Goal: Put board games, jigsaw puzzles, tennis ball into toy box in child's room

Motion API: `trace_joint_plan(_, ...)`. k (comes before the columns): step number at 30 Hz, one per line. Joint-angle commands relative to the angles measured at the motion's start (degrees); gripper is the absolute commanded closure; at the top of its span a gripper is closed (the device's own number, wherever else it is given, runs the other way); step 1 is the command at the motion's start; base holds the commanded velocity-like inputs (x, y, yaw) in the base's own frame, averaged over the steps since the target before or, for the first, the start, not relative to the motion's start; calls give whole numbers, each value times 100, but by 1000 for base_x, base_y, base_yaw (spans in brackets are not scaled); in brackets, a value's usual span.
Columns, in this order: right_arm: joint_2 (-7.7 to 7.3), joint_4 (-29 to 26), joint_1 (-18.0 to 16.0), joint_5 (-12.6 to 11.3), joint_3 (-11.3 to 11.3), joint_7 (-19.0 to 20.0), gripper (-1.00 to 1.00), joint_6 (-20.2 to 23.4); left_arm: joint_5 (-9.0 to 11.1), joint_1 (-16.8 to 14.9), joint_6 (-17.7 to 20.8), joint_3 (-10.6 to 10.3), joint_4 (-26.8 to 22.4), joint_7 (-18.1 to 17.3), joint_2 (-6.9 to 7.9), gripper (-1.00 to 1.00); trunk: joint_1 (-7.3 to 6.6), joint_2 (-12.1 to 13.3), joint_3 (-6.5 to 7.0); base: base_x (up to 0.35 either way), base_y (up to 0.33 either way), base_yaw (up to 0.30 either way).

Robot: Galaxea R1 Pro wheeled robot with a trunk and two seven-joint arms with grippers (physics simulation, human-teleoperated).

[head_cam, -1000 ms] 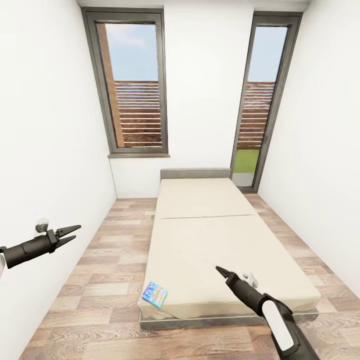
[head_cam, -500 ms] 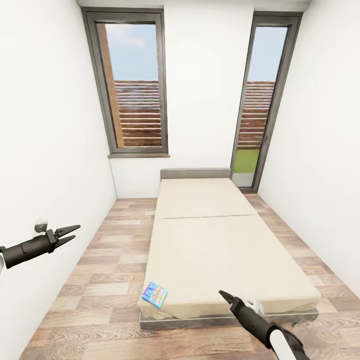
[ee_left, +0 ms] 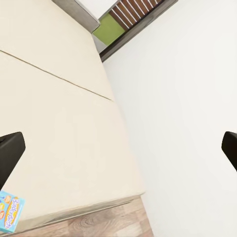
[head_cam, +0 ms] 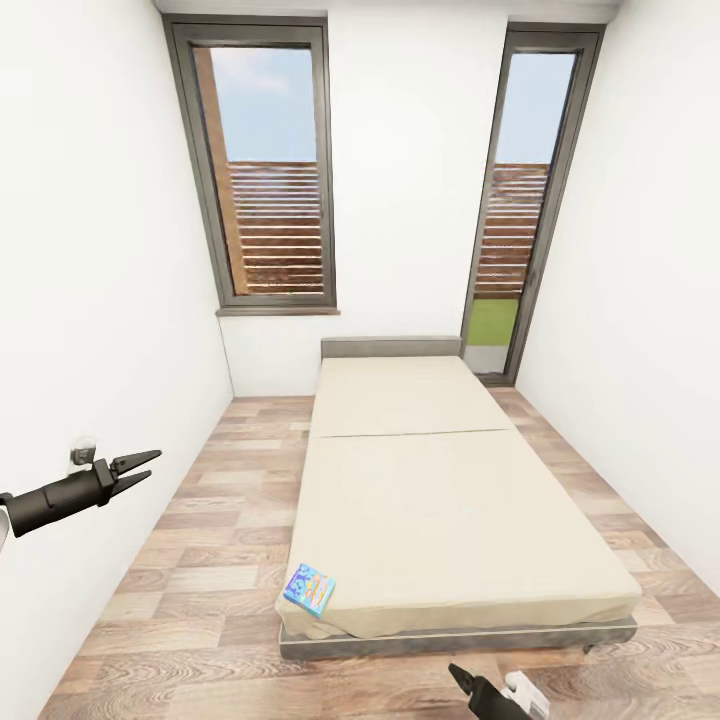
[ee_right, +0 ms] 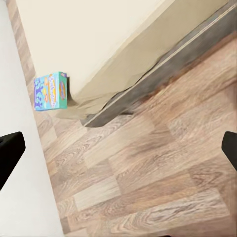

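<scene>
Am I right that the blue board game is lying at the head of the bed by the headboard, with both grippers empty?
Not quite. The blue board game sits at the foot of the bed, on its near left corner, far from the headboard, as the head view shows. The left gripper and right gripper are indeed empty.

A bedroom in a home: a low bed (head_cam: 440, 500) with a beige mattress and grey headboard (head_cam: 390, 347) lies at 12 o'clock on wood plank flooring (head_cam: 200, 560), between white walls (head_cam: 90, 300). Two tall dark-framed windows (head_cam: 265, 170) stand beyond, at 11 and 1 o'clock.
</scene>
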Motion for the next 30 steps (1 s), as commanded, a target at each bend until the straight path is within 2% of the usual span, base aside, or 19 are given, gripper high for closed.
trace_joint_plan(1,4,1,-1,-44,-26,22,-100,53,14,-6,36,3,1,-7,1,-100,4,-13,-13,0,0,0)
trace_joint_plan(5,10,7,2,-34,-24,21,-100,14,14,-6,36,3,0,-5,-4,-100,4,-13,-13,0,0,0)
trace_joint_plan(13,23,24,3,-31,-9,22,-100,-502,14,-6,36,-2,-1,-4,-8,-100,4,-13,-16,0,0,0)
trace_joint_plan(30,24,26,3,-40,-12,30,-100,-530,14,-6,36,-1,2,-9,-14,-100,4,-13,-157,0,0,0)
